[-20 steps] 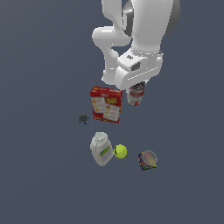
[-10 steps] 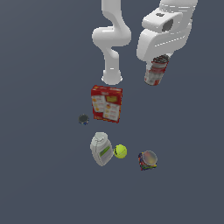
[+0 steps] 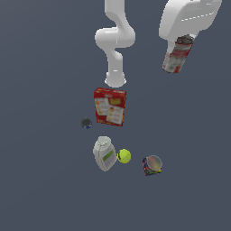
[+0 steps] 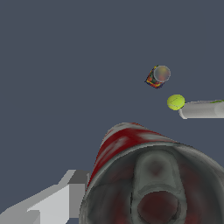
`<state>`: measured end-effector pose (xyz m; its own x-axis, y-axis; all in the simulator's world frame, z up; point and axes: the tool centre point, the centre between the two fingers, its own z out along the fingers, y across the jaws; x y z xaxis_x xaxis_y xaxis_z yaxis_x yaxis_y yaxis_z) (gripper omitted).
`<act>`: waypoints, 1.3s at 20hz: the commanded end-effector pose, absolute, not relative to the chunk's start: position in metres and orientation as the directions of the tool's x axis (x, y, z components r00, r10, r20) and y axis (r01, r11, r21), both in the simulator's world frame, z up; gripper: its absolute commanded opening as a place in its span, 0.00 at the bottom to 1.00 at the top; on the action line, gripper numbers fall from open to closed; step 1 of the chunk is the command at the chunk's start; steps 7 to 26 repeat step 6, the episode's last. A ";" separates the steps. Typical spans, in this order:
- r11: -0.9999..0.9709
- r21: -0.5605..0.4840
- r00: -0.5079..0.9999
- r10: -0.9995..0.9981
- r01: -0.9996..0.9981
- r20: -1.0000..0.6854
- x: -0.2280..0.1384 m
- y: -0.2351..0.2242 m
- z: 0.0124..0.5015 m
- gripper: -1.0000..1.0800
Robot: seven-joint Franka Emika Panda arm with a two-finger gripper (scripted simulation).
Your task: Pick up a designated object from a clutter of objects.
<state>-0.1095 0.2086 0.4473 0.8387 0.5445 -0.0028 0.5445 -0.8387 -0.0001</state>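
Can (image 3: 177,57), a small red-and-white cylinder with a dull metal end, hangs tilted in the claw (image 3: 182,41), which is clamped on it high above the floor. Well below lie the flat box (image 3: 109,106), white bottle (image 3: 104,153) and fuzzy ball (image 3: 124,156).

Flat dark slate-blue ground (image 3: 40,198) — uniform matte bg, both views.

Can (image 3: 177,56) upper right: red-and-white label, dark top; arm (image 3: 115,40) white. Box (image 3: 109,106) centre: red with white panels. Bottle (image 3: 104,153) white with green label, ball (image 3: 124,156) yellow-green, floor (image 3: 40,58) slate grey-blue.
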 end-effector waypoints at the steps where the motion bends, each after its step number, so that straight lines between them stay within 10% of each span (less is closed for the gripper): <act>1: -0.839 0.000 0.839 0.544 0.544 0.000 -0.110 0.214 0.456 0.00; 26: -0.839 0.000 0.839 0.544 0.544 0.000 -0.111 0.217 0.461 0.00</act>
